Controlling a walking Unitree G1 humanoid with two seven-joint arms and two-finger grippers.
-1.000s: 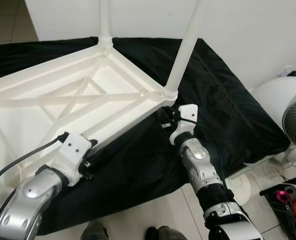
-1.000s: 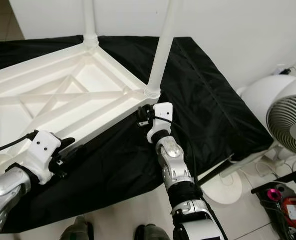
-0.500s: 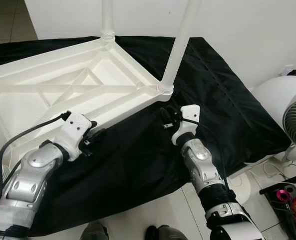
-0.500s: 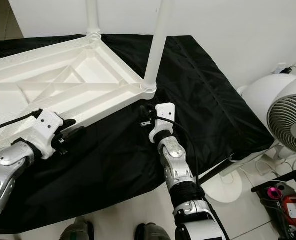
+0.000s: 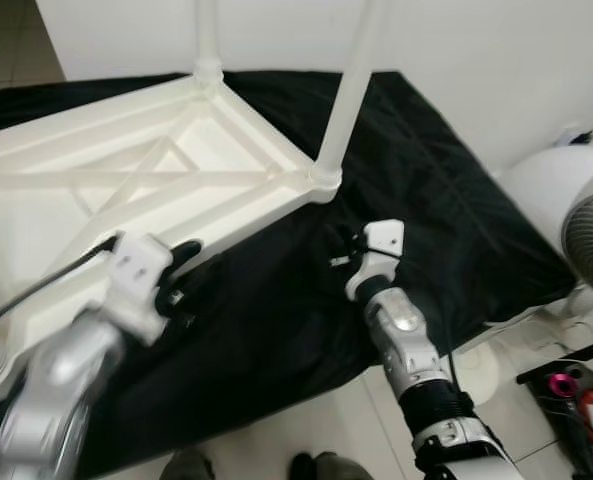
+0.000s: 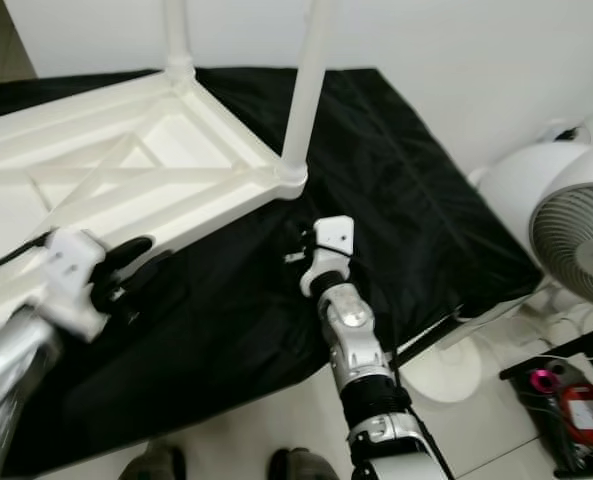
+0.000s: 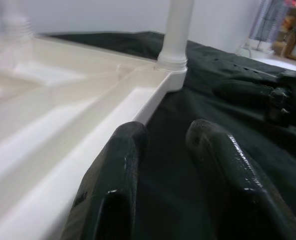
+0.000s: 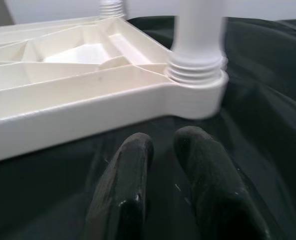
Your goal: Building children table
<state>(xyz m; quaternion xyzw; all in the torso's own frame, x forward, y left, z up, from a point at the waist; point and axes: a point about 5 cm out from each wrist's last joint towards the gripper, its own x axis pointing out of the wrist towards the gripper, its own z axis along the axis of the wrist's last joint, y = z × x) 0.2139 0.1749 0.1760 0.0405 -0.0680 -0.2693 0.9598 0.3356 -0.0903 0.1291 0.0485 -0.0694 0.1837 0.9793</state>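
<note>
Presently the upturned white tabletop (image 5: 126,190) lies on black cloth (image 5: 446,200) ahead of both grippers; left gripper (image 7: 162,165) slightly parted, empty, beside its rim; right gripper (image 8: 162,165) slightly parted, empty, near corner leg (image 5: 346,90).

Both upright legs (image 5: 348,85) of the upturned white table (image 5: 126,190) run out past the top edge, so their ends are lost. The table's left end is cut by the picture's edge, on the side of the left gripper (image 7: 162,165), whose arm is smeared with motion blur. The fan (image 6: 576,230) beyond the right gripper (image 8: 162,175) is cropped. By that gripper's tips the leg socket (image 8: 197,75) is blurred.
</note>
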